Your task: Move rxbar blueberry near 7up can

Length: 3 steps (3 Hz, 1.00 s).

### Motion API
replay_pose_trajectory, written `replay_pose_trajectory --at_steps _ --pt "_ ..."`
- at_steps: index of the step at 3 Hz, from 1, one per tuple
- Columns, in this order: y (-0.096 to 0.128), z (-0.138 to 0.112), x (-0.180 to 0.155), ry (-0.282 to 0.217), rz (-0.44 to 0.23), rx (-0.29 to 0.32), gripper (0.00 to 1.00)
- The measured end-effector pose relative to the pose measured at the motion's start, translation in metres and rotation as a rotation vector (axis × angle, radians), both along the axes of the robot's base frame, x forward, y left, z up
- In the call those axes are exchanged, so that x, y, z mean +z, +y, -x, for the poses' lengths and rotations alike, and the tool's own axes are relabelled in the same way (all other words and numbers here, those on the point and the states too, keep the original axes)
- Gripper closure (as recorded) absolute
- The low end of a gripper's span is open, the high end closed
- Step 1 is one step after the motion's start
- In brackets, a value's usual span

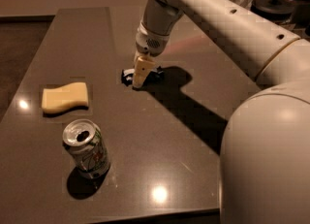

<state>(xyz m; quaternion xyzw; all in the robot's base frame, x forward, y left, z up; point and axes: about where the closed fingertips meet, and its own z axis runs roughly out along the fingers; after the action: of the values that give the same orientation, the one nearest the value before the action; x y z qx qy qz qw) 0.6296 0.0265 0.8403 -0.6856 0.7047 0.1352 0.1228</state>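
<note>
Gripper (139,78) is sitting right on the rxbar blueberry (126,76); grip state, cannot tell. 7up can (87,148) is standing well apart, front-left of it.

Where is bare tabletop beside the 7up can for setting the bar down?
Bare table right of the 7up can, and between can and tool. Tighter between can and sponge; tool sits over the rxbar blueberry.
</note>
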Motion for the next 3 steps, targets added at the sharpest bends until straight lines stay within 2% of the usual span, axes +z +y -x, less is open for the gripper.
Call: replay_pose_trajectory --at_steps 1,2,3 --pt "-0.001 0.010 0.007 0.002 -0.033 -0.002 0.61" --pt "-0.017 0.031 0.021 -0.003 -0.070 -0.019 0.83" --pt "-0.043 0.075 0.040 0.000 -0.090 -0.028 1.00"
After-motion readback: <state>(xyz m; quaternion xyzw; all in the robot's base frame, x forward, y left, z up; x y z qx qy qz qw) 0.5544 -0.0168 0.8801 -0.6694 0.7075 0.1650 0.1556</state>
